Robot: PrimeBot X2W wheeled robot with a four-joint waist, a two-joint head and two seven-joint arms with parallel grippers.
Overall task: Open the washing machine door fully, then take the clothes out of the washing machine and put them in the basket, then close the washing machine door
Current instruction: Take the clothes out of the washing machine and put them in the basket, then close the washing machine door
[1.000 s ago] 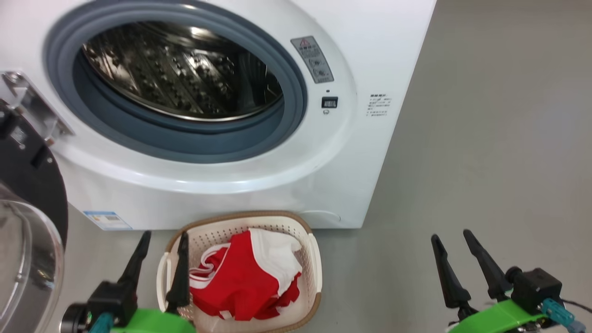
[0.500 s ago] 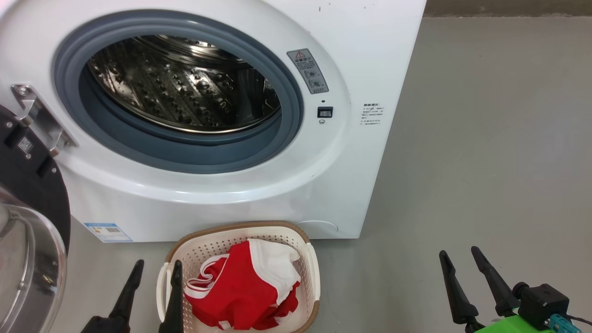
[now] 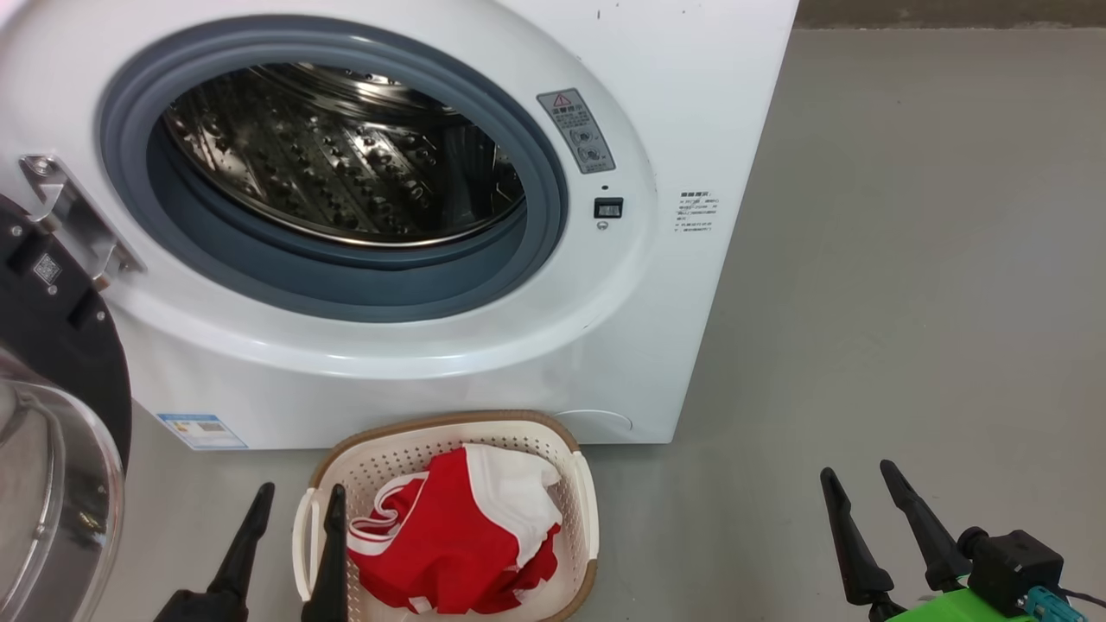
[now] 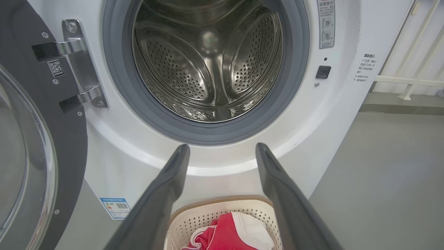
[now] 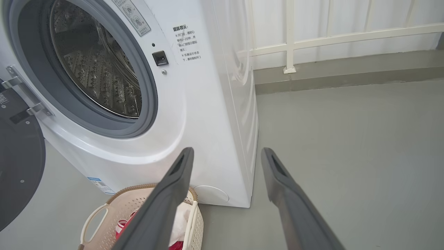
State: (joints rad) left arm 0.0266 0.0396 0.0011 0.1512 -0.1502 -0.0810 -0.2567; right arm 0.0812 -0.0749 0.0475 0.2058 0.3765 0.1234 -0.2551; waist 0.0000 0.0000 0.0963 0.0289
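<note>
Clothes (image 3: 449,536): red fabric with white panels and stripes, heaped in the basket (image 3: 591,510) and reaching close to its brown rim.

Basket: sits on the grey floor (image 3: 907,302) just in front of the washing machine (image 3: 484,380), below the round opening.

Washing machine: the drum (image 3: 346,164) shows perforated steel inside the grey gasket (image 3: 346,289). A small blue label (image 3: 200,430) sits low on the front, and printed text (image 3: 698,212) is near the right edge.

Washing machine door (image 3: 52,345): swung out to your left on the metal hinge (image 3: 69,216). Its dark inner side and clear glass bowl (image 3: 43,501) face you.

Left pincer (image 3: 300,497): jaws spread wide with nothing between them. It is held level above the basket and back from it, pointing at the machine's front. In the head view one finger overlaps the left handle, but does not touch it. Its wrist view looks between the fingers at the drum opening, with the basket below.

Right pincer (image 3: 858,471): jaws wide apart, gripping nothing. It is over bare floor, well to the right of the basket and clear of the machine's corner.

White railing (image 5: 288,38): stands behind the machine in the right wrist view.
</note>
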